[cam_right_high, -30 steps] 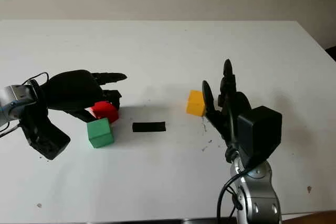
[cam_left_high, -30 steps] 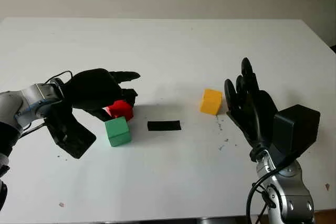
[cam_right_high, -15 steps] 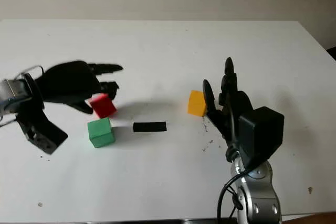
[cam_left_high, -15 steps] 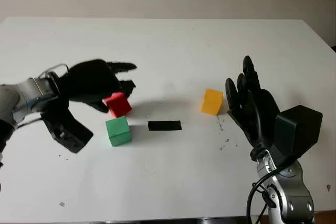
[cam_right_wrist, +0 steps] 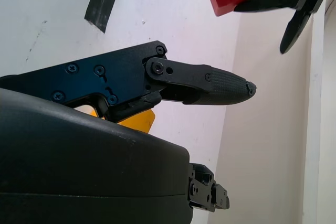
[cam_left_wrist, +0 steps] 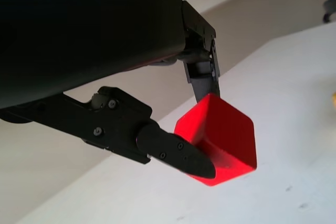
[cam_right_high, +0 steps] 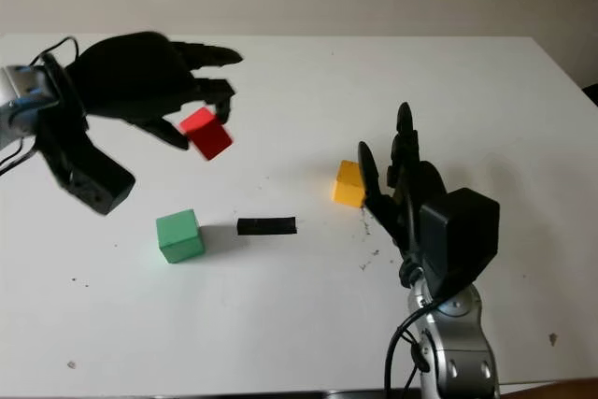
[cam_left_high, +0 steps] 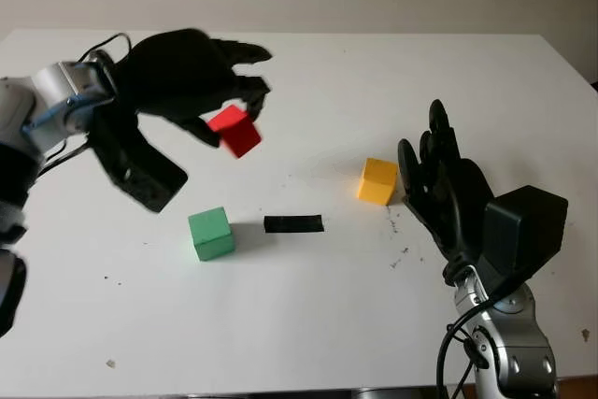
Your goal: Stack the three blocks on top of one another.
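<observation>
My left hand (cam_left_high: 229,105) holds the red block (cam_left_high: 234,131) in the air, well above the table and up and to the right of the green block (cam_left_high: 209,233). Its fingers pinch the red block (cam_left_wrist: 218,139) from two sides. The green block sits on the white table (cam_left_high: 308,315) left of centre. The yellow block (cam_left_high: 377,180) sits to the right, just left of my right hand (cam_left_high: 437,175), which is open and stands upright beside it. A sliver of the yellow block (cam_right_wrist: 137,121) shows behind the right hand's fingers.
A strip of black tape (cam_left_high: 293,223) lies flat on the table between the green and yellow blocks. Small dark specks mark the table near the right hand. The table's far edge meets a pale wall.
My left hand has lifted the red block from the table beside the green block and carried it up and a little right. The right hand and other blocks have not moved.
</observation>
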### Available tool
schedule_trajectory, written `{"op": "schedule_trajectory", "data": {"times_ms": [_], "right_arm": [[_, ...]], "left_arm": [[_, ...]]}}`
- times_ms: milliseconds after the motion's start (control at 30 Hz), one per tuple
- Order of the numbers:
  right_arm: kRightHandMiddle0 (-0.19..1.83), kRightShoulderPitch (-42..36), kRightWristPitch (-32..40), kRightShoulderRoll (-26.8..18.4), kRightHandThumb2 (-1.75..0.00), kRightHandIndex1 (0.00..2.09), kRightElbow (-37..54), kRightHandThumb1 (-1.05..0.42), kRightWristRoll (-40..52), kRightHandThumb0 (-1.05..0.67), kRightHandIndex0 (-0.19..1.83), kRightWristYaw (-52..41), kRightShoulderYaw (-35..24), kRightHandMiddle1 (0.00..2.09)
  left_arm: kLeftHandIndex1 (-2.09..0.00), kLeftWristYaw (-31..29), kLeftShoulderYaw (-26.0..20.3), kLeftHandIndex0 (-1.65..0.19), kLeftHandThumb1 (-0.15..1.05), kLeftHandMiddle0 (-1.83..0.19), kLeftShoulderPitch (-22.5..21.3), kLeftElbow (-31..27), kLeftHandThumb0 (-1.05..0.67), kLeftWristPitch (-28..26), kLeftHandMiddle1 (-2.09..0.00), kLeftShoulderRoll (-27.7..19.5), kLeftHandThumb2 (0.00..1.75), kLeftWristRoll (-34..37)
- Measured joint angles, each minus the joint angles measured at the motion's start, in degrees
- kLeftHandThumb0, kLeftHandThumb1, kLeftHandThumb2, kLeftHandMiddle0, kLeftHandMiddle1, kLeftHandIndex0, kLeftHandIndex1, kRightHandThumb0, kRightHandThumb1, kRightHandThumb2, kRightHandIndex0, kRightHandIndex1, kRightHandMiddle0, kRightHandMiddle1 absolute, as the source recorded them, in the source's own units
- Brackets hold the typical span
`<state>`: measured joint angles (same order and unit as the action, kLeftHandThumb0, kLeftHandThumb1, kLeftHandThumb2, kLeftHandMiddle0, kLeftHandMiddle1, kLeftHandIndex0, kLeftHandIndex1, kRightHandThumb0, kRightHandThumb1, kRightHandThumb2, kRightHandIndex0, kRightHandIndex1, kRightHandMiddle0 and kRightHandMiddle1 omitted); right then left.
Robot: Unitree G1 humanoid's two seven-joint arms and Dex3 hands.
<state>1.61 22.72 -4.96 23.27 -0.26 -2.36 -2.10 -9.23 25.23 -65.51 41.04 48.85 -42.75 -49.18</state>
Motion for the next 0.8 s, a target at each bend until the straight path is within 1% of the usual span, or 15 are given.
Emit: {"op": "schedule_trajectory", "data": {"times_ms": [67,100,133,233,300,433,533,633,800], "right_arm": [[-0.18,-0.07,-0.56,0.03,-0.53,0.00,-0.02,-1.05,-0.01,-0.69,-0.19,0.13,0.01,0.05],[-0.18,-0.08,-0.94,0.06,-0.53,0.00,-0.06,-1.05,0.01,-0.68,-0.19,0.25,-0.01,0.05],[-0.18,-0.09,-1.16,0.09,-0.53,0.00,-0.06,-1.05,0.04,-0.68,-0.19,0.35,-0.04,0.05],[-0.19,-0.19,-1.18,0.27,-0.53,0.00,-0.06,-1.05,0.15,-0.69,-0.19,0.40,-0.04,0.05],[-0.18,-0.30,-1.17,0.35,-0.53,0.00,-0.06,-1.05,0.19,-0.70,-0.19,0.41,-0.02,0.05],[-0.19,-0.40,-0.68,0.34,-0.53,0.00,-0.02,-1.05,0.05,-0.71,-0.19,0.44,0.11,0.05],[-0.19,-0.46,0.58,0.36,-0.53,0.00,0.35,-1.05,0.14,-0.70,-0.19,0.44,0.26,0.03],[-0.19,-0.46,0.68,0.37,-0.52,0.00,0.42,-1.05,0.24,-0.71,-0.19,0.45,0.24,0.04],[-0.19,-0.46,0.66,0.41,-0.52,0.00,0.44,-1.05,0.23,-0.70,-0.19,0.67,0.18,0.04]], "left_arm": [[-1.23,-3.35,0.03,-0.45,0.95,-0.25,-0.13,0.58,-0.44,0.37,-0.06,1.21,0.05,2.61],[-1.26,-4.83,0.02,-0.44,0.95,-0.25,-0.14,0.92,-0.43,0.66,-0.05,1.69,0.05,4.03],[-1.34,-6.31,-0.01,-0.42,0.95,-0.25,-0.13,1.27,-0.43,0.88,-0.05,2.22,0.05,5.55],[-1.48,-10.35,-0.19,-0.36,0.96,-0.23,-0.13,1.66,-0.47,1.49,-0.05,3.29,0.06,9.93],[-1.48,-12.63,-0.24,-0.35,0.97,-0.22,-0.13,1.70,-0.47,1.65,-0.05,3.61,0.06,12.12],[-1.40,-15.67,-0.27,-0.41,0.95,-0.22,0.02,1.69,-0.45,2.25,-0.05,4.68,0.05,15.18],[-1.43,-16.78,-0.08,-0.37,0.96,-0.21,0.46,1.19,-0.44,2.92,-0.05,5.30,0.05,15.18],[-1.49,-17.39,0.68,-0.36,0.95,-0.21,1.60,-0.81,-0.43,2.87,-0.05,5.94,0.05,13.74],[-1.40,-16.16,1.28,-0.42,0.92,-0.23,3.60,-4.32,-0.42,2.93,-0.06,7.31,0.05,10.97]]}}
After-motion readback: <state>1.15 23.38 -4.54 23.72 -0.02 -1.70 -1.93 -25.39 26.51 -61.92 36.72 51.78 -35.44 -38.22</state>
